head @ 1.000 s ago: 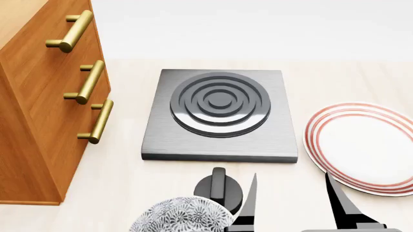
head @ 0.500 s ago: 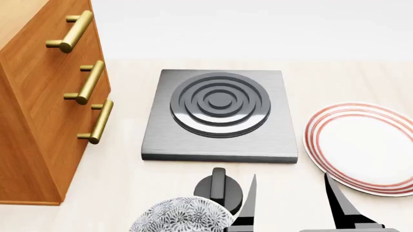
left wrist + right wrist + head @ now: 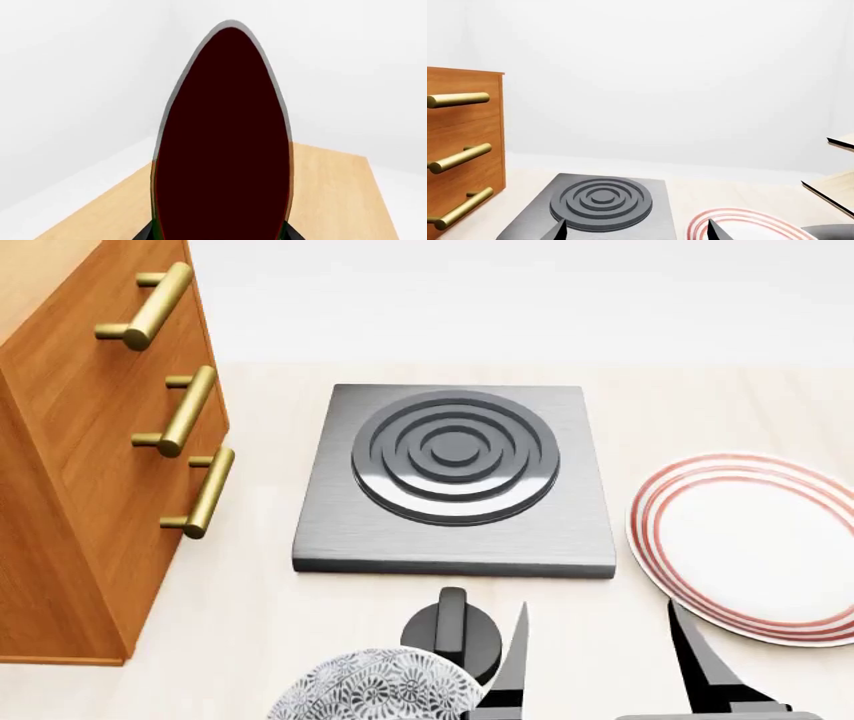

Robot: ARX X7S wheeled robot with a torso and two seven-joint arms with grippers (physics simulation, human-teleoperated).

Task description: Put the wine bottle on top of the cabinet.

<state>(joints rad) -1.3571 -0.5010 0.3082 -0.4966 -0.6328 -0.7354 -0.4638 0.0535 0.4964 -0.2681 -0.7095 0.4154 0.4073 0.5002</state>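
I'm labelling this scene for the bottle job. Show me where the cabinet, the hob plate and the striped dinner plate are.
cabinet [image 3: 80, 490]: head view, wooden drawer front.
hob plate [image 3: 454, 455]: head view, centre of the rings.
striped dinner plate [image 3: 761, 540]: head view, white middle.

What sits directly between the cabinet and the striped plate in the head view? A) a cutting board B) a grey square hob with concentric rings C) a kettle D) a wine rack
B: the grey square hob with raised concentric rings lies flat on the pale counter, with the cabinet on one side and the red-rimmed plate on the other.
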